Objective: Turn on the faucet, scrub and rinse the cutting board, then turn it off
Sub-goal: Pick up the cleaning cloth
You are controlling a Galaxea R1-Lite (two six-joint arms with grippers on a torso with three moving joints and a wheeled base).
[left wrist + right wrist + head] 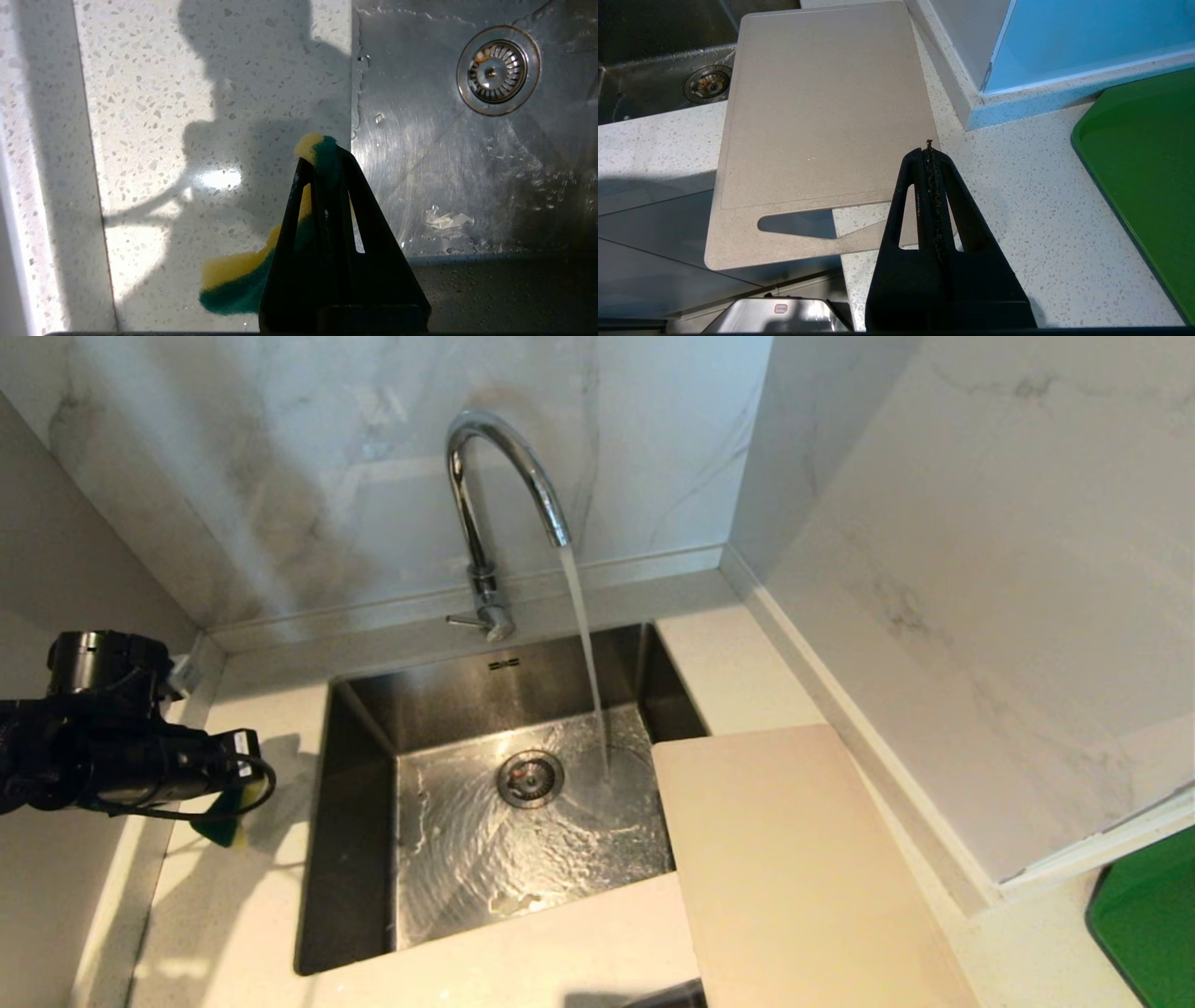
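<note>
**Sponge pinched, water running, board still dry**

The left gripper (322, 156) is clenched on a green-and-yellow sponge (236, 280), and only a narrow fold of the soft foam sits between the fingertips while most of it droops free below. That thin bite looks like the main risk: pressing or dragging sideways on the board could pull the sponge out. In the head view this gripper hangs at about nine o'clock, over the speckled stone counter (252, 915) beside the sink (359, 709).

The right gripper (929, 151) is empty, its fingers pressed together, hovering above the near right edge of the cutting board (794, 859).

The cutting board, at about four o'clock, is thin, matte, pale beige, with rounded corners and a long handle slot. It lies flat on the counter, its far left corner jutting over the steel basin and its near end overhanging the counter front. Scrubbing pressure on either unsupported part could tip or slide it.

The faucet (485, 513), polished chrome and arched, stands at twelve o'clock, its stream striking the basin just beside the drain (529, 778), short of the board; splash could slick the counter.
</note>
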